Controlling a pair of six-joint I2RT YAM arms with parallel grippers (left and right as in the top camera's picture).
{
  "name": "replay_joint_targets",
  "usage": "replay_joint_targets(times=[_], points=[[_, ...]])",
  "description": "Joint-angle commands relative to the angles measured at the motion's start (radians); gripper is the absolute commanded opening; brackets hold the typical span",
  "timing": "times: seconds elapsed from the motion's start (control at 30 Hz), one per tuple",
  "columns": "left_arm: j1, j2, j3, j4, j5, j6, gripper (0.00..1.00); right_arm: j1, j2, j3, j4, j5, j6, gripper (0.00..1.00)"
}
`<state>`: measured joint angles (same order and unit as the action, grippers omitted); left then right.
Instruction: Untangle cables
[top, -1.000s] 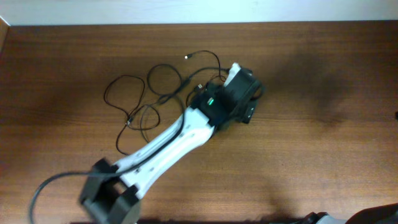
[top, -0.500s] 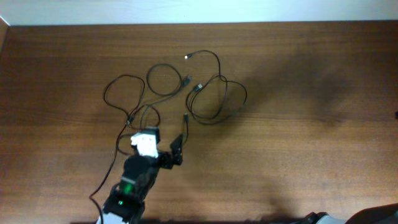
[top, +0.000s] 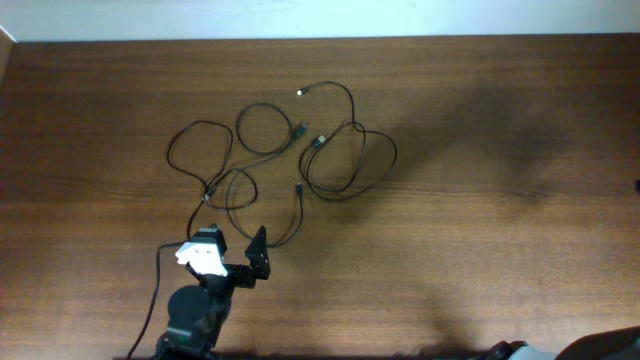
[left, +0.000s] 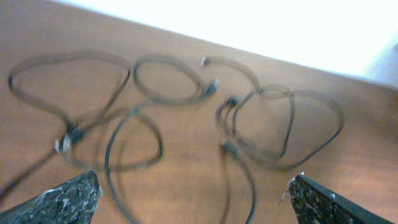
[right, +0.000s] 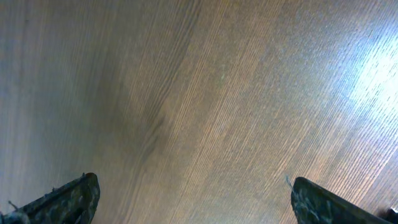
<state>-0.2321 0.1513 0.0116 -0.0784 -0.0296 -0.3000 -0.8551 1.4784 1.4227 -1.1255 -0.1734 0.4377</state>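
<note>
Several thin black cables lie in loose overlapping loops on the wooden table: a left loop (top: 196, 150), a small round loop (top: 262, 128), a bigger double loop (top: 350, 162) on the right, and a silver-tipped plug (top: 300, 92) at the back. In the left wrist view they are blurred, with the left loop (left: 68, 62), the round loop (left: 168, 78) and the right loop (left: 292, 127) ahead of the fingers. My left gripper (top: 232, 250) (left: 194, 182) is open and empty, in front of the cables near the table's front. My right gripper (right: 193, 180) is open and empty above bare wood.
The brown wooden table (top: 500, 200) ends at a pale wall along the back edge (top: 320, 38). The left arm's thick black cable (top: 155, 290) runs down to the front left. Part of the right arm (top: 600, 345) shows at the bottom right corner.
My left arm has pulled back from over the right cable loop to the front left of the table. The right loop is now uncovered and lies spread out.
</note>
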Motion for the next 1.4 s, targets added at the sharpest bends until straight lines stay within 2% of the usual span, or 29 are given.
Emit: replay_joint_targets(times=[0.0,0.07,0.23,1.37], points=[[0.007,-0.093,-0.002,-0.009,0.009,0.108,0.99,-0.003,-0.007,0.002,0.001,0.010,-0.003,0.98],[0.027,-0.147,-0.002,-0.010,0.021,0.138,0.99,-0.003,-0.007,0.002,0.001,0.010,-0.003,0.98],[0.099,-0.146,-0.002,-0.008,0.049,0.137,0.99,-0.003,-0.007,0.002,0.001,0.010,-0.003,0.98],[0.100,-0.146,-0.002,-0.006,0.049,0.137,0.99,-0.003,-0.007,0.002,0.001,0.010,-0.003,0.98]])
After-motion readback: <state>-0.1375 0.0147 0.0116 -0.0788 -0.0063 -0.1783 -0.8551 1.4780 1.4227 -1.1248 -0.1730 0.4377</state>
